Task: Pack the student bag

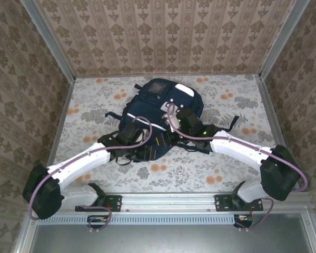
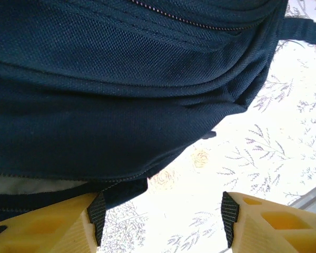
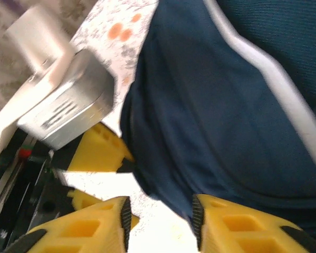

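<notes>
Top view: student bag lies flat at centre of frame on the floral table, top end toward the upper edge, dark straps trailing out left & right. Both arms reach in from the lower corners & meet over the bag's lower half. L arm is on the lower-left part, R arm right of centre.

L wrist cam: left gripper sits at bottom of frame. Its yellow fingers are spread wide, w/ tablecloth showing between them. Navy fabric fills the upper & left of frame. Its lower edge overlaps the tip of the left-hand finger; can't tell if they touch. Zip line runs across the top & one strap sticks out at upper right.

R wrist cam: right gripper is at bottom of frame, fingers apart w/ a moderate gap, not pinching anything. Navy fabric covers centre & right, w/ a low fold dipping just beside the inner face of the right-hand finger. White stripe runs diagonally from top centre to the right edge. At left, blurred, is a grey metal block w/ a yellow piece below it, close to the bag's edge.
</notes>
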Controlling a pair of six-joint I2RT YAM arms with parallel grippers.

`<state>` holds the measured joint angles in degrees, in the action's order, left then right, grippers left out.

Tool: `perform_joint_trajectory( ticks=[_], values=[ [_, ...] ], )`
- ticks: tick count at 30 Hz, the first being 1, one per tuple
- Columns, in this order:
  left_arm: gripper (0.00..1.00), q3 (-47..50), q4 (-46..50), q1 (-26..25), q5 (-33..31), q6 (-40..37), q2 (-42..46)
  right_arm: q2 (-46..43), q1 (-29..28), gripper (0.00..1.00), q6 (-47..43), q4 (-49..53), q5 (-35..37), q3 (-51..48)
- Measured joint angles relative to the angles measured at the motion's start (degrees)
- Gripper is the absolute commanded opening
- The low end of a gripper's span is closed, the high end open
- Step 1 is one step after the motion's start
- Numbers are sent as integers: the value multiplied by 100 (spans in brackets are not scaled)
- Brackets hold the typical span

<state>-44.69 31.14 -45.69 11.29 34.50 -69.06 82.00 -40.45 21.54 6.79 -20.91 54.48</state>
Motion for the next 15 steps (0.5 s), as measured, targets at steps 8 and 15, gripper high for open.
perform_joint_trajectory(
  ticks=[8, 15],
  values=[
    [62, -2, 208, -107, -463, 284, 396, 328, 444, 62, 225, 903, 1287, 315],
    [63, 26, 798, 745, -894, 387, 1891, 549, 313, 74, -520, 1432, 2199, 776]
  ],
)
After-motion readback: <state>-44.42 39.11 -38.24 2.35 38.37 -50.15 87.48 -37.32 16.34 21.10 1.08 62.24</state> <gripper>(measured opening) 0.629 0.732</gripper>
